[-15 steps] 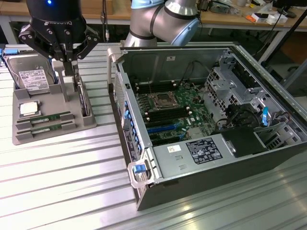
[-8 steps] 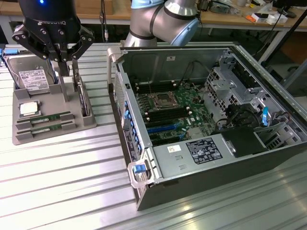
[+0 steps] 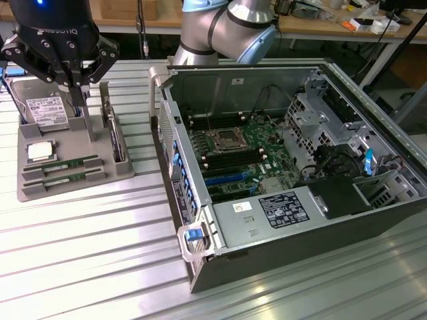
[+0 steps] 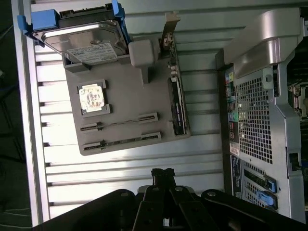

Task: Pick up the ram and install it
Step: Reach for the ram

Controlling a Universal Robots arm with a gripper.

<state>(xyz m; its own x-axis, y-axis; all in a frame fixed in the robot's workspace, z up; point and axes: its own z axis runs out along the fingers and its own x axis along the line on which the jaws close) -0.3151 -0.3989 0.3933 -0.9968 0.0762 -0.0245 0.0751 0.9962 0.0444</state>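
Note:
Two ram sticks, thin and green, lie edge-up in the slots of a grey holder tray [image 3: 40, 190]. One ram stick [image 3: 65, 165] [image 4: 120, 122] sits just behind the other ram stick [image 3: 64, 177] [image 4: 120, 141]. My black gripper [image 3: 73, 85] [image 4: 162, 174] hangs above the tray's back part, shut with nothing between its fingers. It is well clear of both sticks. The open computer case [image 3: 293, 220] lies to the exterior view's right, with black and blue memory slots [image 3: 230, 163] on its motherboard.
The tray also carries a silver hard drive [image 3: 43, 110] [image 4: 84, 41] in a blue bracket, a square processor chip [image 3: 40, 151] [image 4: 91, 97], an upright grey post [image 3: 88, 123] and a dark card [image 4: 177, 103] along one side. The case's wall [image 3: 175, 167] rises close beside the tray. Ribbed metal table [image 3: 100, 267] all around.

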